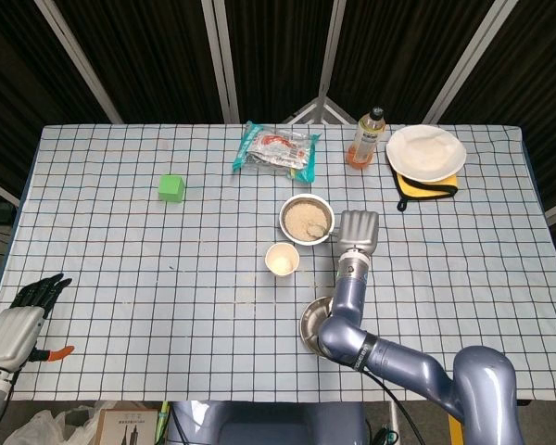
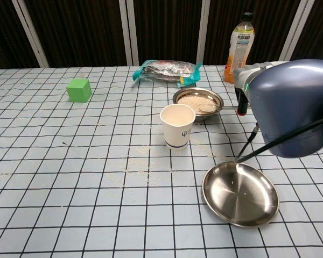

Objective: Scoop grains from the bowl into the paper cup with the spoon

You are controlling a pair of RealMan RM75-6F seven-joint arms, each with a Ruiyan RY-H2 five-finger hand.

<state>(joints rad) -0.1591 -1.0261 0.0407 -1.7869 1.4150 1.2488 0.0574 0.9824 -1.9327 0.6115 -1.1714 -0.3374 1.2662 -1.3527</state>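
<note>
Underneath everything lies the table [image 1: 120, 241], covered in a blue-and-white checked cloth, with stray grains scattered on it in front of the cup. My right arm [image 2: 288, 115] fills the right side of the chest view, reaching from the near edge toward the bowl. My right hand [image 1: 357, 230] sits just beside the bowl's right rim, fingers curled in, gripping the handle of the spoon [image 2: 215, 108], whose scoop end rests in the grains at the bowl's right side. My left hand [image 1: 17, 320] hovers over the table's near left corner, dark fingers spread, nothing in them.

Behind the bowl a white plate [image 1: 425, 152] rests on something yellow at the far right. A shiny metal dish [image 2: 240, 194] lies nearest me, right of centre, partly under my arm in the head view. A snack packet [image 1: 275, 149] lies flat toward the far edge, and an orange drink bottle [image 2: 240, 40] stands upright between the packet and the plate.

The bowl [image 1: 306, 219], holding grains, sits mid-table. The paper cup [image 2: 177, 125] stands upright just in front of it, to its left, not touching. A green cube [image 1: 171, 187] sits well apart on the left.
</note>
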